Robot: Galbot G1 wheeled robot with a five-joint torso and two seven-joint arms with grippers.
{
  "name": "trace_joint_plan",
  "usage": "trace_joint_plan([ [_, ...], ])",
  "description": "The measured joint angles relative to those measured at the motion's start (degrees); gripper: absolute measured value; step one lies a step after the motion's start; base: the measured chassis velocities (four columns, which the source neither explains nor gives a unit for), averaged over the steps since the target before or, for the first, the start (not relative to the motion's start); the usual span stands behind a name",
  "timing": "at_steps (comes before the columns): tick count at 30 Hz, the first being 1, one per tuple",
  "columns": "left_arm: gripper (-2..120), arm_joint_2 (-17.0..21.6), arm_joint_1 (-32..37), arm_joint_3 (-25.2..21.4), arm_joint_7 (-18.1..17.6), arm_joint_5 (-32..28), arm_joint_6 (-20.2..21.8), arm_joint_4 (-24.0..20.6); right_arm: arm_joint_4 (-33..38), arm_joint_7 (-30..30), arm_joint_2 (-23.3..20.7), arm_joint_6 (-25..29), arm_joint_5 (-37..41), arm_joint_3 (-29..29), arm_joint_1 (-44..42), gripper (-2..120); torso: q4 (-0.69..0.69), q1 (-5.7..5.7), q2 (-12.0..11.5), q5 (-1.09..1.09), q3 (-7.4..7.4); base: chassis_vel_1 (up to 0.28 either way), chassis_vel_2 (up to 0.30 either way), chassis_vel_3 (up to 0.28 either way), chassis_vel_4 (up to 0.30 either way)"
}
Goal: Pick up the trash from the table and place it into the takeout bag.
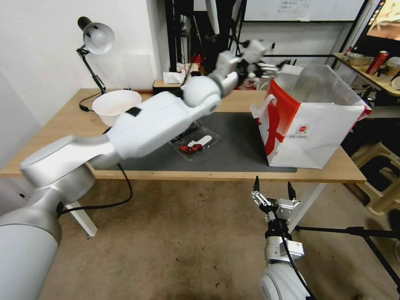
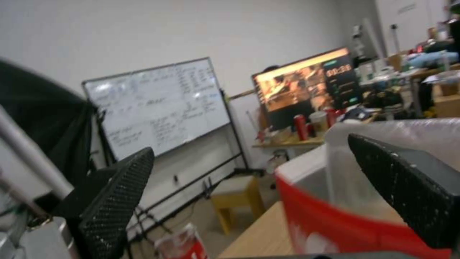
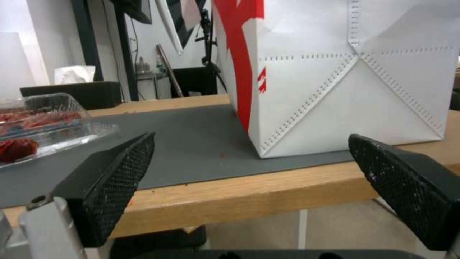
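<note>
While boxy white-red takeout bag [image 1: 310, 125] stands on surface right, left gripper [image 1: 266, 68] spread empty just beside its far-left rim; right gripper [image 1: 273, 188] released below near edge.

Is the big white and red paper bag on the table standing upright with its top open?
Yes. The white and red paper takeout bag stands upright on the light-wood table, its mouth spread wide, showing silver foil lining.

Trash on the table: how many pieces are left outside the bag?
2: a white bowl at the table's left rear, and a clear plastic tray with red scraps on the grey mat, left of the takeout bag. The left arm may hide more.
</note>
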Motion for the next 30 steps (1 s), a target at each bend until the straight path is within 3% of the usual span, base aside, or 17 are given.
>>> trace_joint_plan([
  [6,100,4.9,4.9,-3.1,-1.0,0.0,0.5,-2.5,0.3,0.0,-0.1,-0.3,0.0,0.0,0.0,100,0.00,0.00,0.0,0.00,0.00,0.000,0.000,0.000,0.000],
  [8,100,9.3,8.5,-5.6,-1.4,0.1,1.2,-5.1,0.5,0.0,-0.2,-0.4,0.0,-0.1,0.0,100,0.02,0.00,0.0,0.00,-0.01,0.000,0.000,0.000,0.000],
  [13,100,15.1,13.9,-9.7,-1.9,0.2,1.8,-8.9,0.6,0.0,-0.2,-0.5,0.0,-0.3,0.0,100,0.02,0.00,0.0,0.02,0.00,0.000,0.000,0.000,0.000],
  [20,100,19.6,23.0,-17.1,-2.4,0.9,2.6,-13.9,0.6,0.0,-0.1,-0.5,-0.4,-0.8,0.0,100,0.00,0.00,0.0,-0.01,0.00,0.000,0.000,0.000,0.000],
  [30,100,23.1,35.9,-26.9,-2.3,2.2,2.7,-18.3,0.6,-0.1,-0.5,-0.6,-0.4,-1.1,-0.1,100,0.00,0.00,0.0,-0.01,0.00,0.000,0.000,0.000,0.000],
])
